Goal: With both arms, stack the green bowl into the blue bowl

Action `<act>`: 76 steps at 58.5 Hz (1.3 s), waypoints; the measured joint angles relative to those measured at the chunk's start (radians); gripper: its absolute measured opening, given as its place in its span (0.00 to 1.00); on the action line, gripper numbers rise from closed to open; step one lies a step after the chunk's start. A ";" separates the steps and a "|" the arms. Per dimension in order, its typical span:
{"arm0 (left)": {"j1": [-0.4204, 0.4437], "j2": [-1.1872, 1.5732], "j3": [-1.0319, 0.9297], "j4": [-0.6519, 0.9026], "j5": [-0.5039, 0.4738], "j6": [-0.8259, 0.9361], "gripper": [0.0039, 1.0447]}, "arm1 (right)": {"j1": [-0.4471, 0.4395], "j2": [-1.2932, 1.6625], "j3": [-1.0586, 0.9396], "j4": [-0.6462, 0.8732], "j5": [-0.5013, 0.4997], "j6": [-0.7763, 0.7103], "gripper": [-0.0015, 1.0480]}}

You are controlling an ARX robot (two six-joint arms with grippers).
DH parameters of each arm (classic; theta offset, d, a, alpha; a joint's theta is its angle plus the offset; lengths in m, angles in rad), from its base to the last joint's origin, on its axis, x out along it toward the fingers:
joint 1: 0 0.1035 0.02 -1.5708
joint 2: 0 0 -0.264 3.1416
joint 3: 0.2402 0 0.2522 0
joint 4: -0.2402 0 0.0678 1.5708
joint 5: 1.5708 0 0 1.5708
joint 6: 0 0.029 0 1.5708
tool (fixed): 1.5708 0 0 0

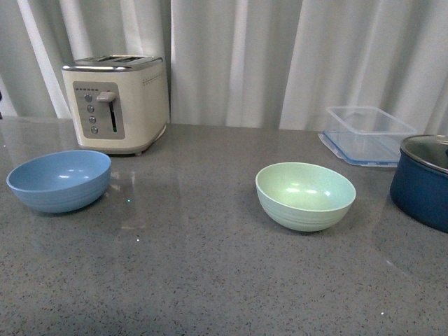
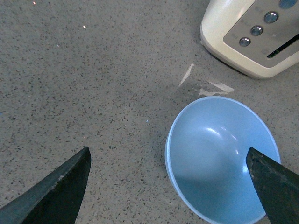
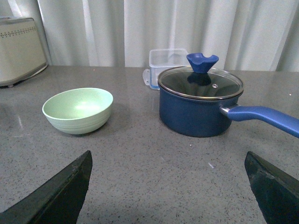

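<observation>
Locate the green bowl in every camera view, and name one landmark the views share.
Front view: green bowl right of centre, between the blue bowl and the navy pot.
Left wrist view: not in it; only the blue bowl and toaster.
Right wrist view: green bowl on the counter between toaster and navy pot.
Shared landmark: the cream toaster, in all three.

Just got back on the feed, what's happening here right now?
Nothing is gripped yet. The green bowl and the blue bowl sit upright, empty and well apart on the counter, the blue one near the toaster. The left gripper hangs open above the blue bowl. The right gripper is open, facing the green bowl and the navy pot. Stacking has not begun.
</observation>
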 joint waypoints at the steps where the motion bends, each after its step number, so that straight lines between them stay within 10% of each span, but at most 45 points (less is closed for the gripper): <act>1: -0.002 0.015 0.010 -0.003 -0.003 0.000 0.94 | 0.000 0.000 0.000 0.000 0.000 0.000 0.90; 39: -0.061 0.336 0.180 -0.069 -0.027 -0.020 0.93 | 0.000 0.000 0.000 0.000 0.000 0.000 0.90; 66: -0.067 0.343 0.185 -0.087 -0.007 -0.055 0.09 | 0.000 0.000 0.000 0.000 0.000 0.000 0.90; 76: -0.084 0.270 0.166 -0.103 0.017 -0.067 0.04 | 0.000 0.000 0.000 0.000 0.000 0.000 0.90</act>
